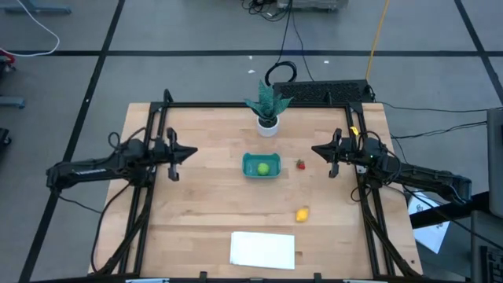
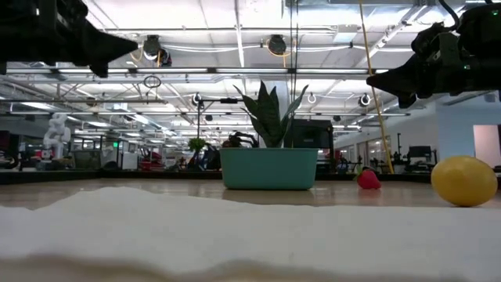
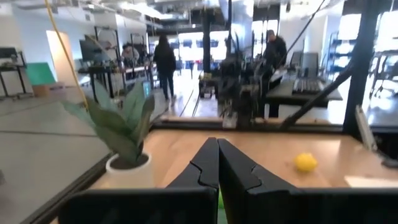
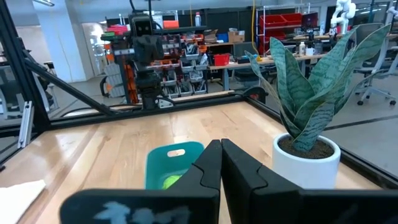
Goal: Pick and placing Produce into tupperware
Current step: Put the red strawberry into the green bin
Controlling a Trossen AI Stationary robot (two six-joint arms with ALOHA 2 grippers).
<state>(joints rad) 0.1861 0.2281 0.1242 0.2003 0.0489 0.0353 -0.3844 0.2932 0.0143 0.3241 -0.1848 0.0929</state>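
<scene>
I'm seeing both arms hanging raised at the table's [image 1: 196,212] edges: left gripper [image 1: 191,153] and right gripper [image 1: 316,150], fingers pressed together, leaving the middle wide open. The tupperware [image 1: 261,166] is sitting centre with the lime-green fruit [image 1: 263,167] inside; bare wood is lying between it and the left gripper. The red fruit [image 1: 300,164] is lying near its right side, apart from it, in the right gripper's path. The potted plant [image 1: 268,106] is standing just behind the container, leaves blocking any approach from the back. The lemon [image 1: 302,214] and white sheet [image 1: 262,249] are occupying the near side.
</scene>
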